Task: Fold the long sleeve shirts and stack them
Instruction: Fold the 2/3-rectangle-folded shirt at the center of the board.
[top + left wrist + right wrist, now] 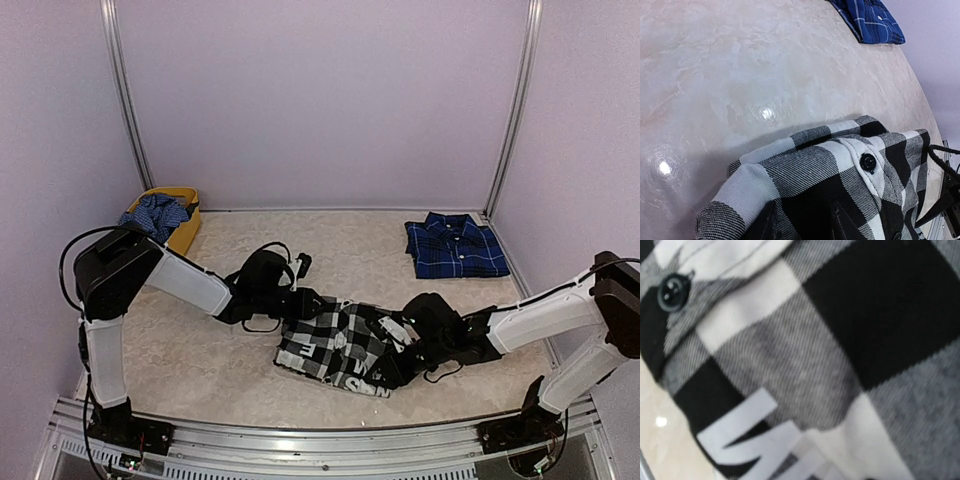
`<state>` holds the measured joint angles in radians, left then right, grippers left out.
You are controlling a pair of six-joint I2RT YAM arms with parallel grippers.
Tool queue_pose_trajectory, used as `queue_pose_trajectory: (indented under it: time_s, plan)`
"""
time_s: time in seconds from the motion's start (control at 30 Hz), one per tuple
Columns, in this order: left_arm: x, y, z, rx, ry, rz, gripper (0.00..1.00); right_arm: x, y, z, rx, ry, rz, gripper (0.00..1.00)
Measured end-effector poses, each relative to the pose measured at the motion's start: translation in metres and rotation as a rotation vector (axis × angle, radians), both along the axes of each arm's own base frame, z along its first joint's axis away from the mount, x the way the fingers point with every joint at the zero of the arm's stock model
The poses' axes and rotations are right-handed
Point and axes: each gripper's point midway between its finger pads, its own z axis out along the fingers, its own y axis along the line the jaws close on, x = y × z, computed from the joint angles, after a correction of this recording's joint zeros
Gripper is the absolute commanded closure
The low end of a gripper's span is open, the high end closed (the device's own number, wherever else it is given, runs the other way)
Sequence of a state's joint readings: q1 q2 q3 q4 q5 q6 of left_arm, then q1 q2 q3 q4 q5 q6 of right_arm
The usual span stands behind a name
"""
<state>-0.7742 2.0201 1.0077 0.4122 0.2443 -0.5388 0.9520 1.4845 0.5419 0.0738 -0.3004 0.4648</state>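
Black-and-white cloth, the checked shirt (pixel 335 345), lay roughly folded near the middle of the table (pixel 200 365), the left gripper (pixel 305 303) at its far left edge and the right gripper (pixel 398 350) on its right side. The navy plaid shirt (pixel 455 247) sat folded far right. From the left wrist, dark fingers (pixel 840 222) stood apart at the check. From the right wrist, check and white lettering (pixel 755 440) filled the view, so I could not tell how the jaws stood.

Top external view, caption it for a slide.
Left gripper and right gripper at the check shirt; navy plaid shirt folded at back right.
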Motion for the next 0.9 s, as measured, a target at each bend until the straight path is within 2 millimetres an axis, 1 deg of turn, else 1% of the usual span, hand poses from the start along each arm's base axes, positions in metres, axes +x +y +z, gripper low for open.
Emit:
queue_pose_trajectory:
  time_s: [0.07,0.17,0.23,0.33,0.4,0.5,0.6,0.67,0.7,0.73,0.8,0.83,0.9]
  plan:
    - [0.001,0.003,-0.001,-0.014,0.0,-0.001,0.67,-0.002,-0.001,0.002,-0.007,-0.009,0.003,0.49]
    - [0.002,0.011,0.001,-0.021,-0.002,0.007,0.67,-0.013,-0.002,0.01,-0.014,-0.02,0.027,0.48]
    - [0.002,0.017,0.004,-0.018,-0.004,0.015,0.66,-0.022,-0.001,0.018,-0.012,-0.031,0.049,0.48]
    - [-0.004,0.027,0.013,-0.01,-0.012,0.022,0.66,-0.032,0.001,0.035,0.013,-0.053,0.076,0.48]
    - [-0.011,0.031,0.025,-0.013,-0.027,0.022,0.66,-0.035,0.003,0.046,0.037,-0.065,0.082,0.48]
    - [-0.028,0.029,0.056,-0.037,-0.076,0.007,0.65,-0.034,0.007,0.058,0.073,-0.08,0.08,0.48]
    - [-0.054,0.019,0.089,-0.08,-0.126,-0.032,0.65,-0.033,0.009,0.056,0.072,-0.075,0.076,0.48]
    - [-0.074,0.014,0.098,-0.103,-0.132,-0.06,0.65,-0.032,0.011,0.051,0.058,-0.066,0.071,0.48]
    - [-0.092,0.014,0.095,-0.105,-0.118,-0.078,0.65,-0.03,0.012,0.047,0.05,-0.061,0.068,0.48]
    - [-0.096,0.015,0.092,-0.101,-0.109,-0.082,0.65,-0.029,0.014,0.044,0.042,-0.057,0.065,0.48]
    - [-0.118,0.017,0.072,-0.077,-0.068,-0.102,0.65,-0.026,0.017,0.038,0.026,-0.051,0.061,0.48]
    - [-0.129,0.021,0.059,-0.053,-0.042,-0.107,0.65,-0.025,0.019,0.036,0.021,-0.05,0.06,0.48]
    - [-0.141,0.029,0.037,-0.015,0.002,-0.109,0.66,-0.023,0.022,0.03,0.008,-0.044,0.059,0.48]
